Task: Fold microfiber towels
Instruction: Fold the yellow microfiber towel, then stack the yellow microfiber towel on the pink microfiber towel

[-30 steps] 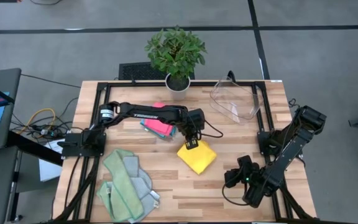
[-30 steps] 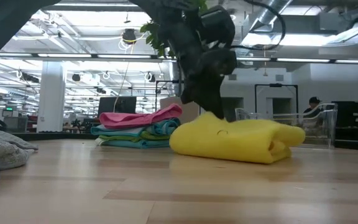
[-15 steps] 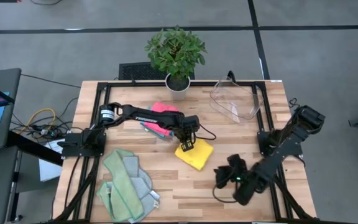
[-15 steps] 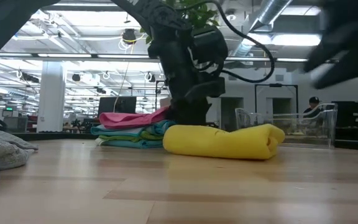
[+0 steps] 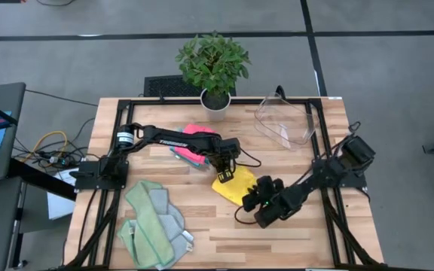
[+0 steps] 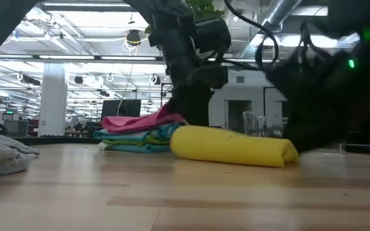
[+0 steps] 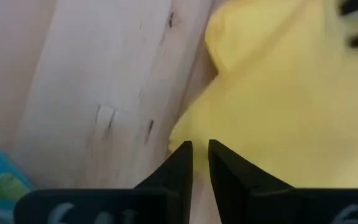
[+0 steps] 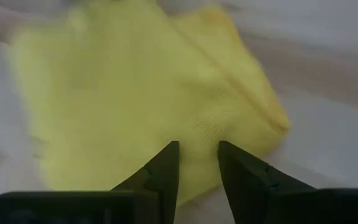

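A folded yellow microfiber towel (image 5: 236, 187) (image 6: 230, 146) lies flat at mid-table. My left gripper (image 5: 225, 177) (image 7: 201, 149) points steeply down at its far-left corner, with only a narrow gap between the fingertips. My right gripper (image 5: 252, 199) (image 8: 197, 155) stands open, slanting down over the towel's near-right side (image 8: 135, 81). A stack of folded towels (image 5: 192, 147) (image 6: 143, 131), pink on top of teal and green, sits just beyond. Sage green towels (image 5: 153, 222) lie loose at the near left. My left gripper has its fingertips (image 7: 182, 155) right at the yellow towel's corner edge (image 7: 185, 127), coming steeply from above; whether they touch the cloth I cannot tell. My right gripper reaches low over the towel's surface (image 8: 191, 124) from the near right; whether it touches I cannot tell.
A clear plastic bin (image 5: 285, 120) lies at the far right and a potted plant (image 5: 215, 68) stands at the far edge. Bare wood (image 5: 202, 237) shows between the sage towels and my right arm.
My left gripper has gone a little toward the table's left and down, and the yellow towel has slid with it toward the stack; its raised corner has settled flat. My right gripper has swung from the near right corner toward the towel, sinking and turning.
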{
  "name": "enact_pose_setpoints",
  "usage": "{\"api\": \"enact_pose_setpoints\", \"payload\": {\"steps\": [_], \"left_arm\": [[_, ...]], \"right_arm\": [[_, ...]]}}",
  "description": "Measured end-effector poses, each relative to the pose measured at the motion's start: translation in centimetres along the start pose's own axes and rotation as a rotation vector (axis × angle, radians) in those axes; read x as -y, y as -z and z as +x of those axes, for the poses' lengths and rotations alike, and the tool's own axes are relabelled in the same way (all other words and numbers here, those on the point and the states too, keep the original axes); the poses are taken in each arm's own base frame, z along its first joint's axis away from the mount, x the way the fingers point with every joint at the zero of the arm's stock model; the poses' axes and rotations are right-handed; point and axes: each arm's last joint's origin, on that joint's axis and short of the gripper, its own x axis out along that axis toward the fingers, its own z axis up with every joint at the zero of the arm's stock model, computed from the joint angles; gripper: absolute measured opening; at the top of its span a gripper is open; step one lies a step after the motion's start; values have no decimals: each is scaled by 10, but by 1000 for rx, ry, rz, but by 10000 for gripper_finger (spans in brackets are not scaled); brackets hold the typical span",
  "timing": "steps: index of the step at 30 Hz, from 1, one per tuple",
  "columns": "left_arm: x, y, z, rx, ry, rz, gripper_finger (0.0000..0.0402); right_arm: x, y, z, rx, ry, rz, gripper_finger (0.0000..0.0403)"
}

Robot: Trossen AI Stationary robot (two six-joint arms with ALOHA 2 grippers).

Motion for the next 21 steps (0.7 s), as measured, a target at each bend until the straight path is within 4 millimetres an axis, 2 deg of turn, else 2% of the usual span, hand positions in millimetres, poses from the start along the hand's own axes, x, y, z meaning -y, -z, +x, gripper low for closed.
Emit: {"api": "enact_pose_setpoints", "payload": {"steps": [2,7,10,13,15,17,21], "left_arm": [[1,0,-9,4,1,0,43],[4,-3,-41,60,28,-13,42],[11,-4,-62,107,68,-23,42],[32,0,-72,209,136,10,42],[47,6,-67,274,185,36,42],[58,18,-52,309,215,30,38],[66,44,-21,361,254,-12,17]], "right_arm": [[3,5,8,-2,20,35,134],[1,4,11,5,23,62,130],[1,0,8,-9,14,69,129],[-2,-11,-10,58,-43,91,128],[-2,-18,-26,111,-83,96,128],[-2,-20,-37,155,-125,104,128],[-9,-10,-44,220,-202,63,128]]}}
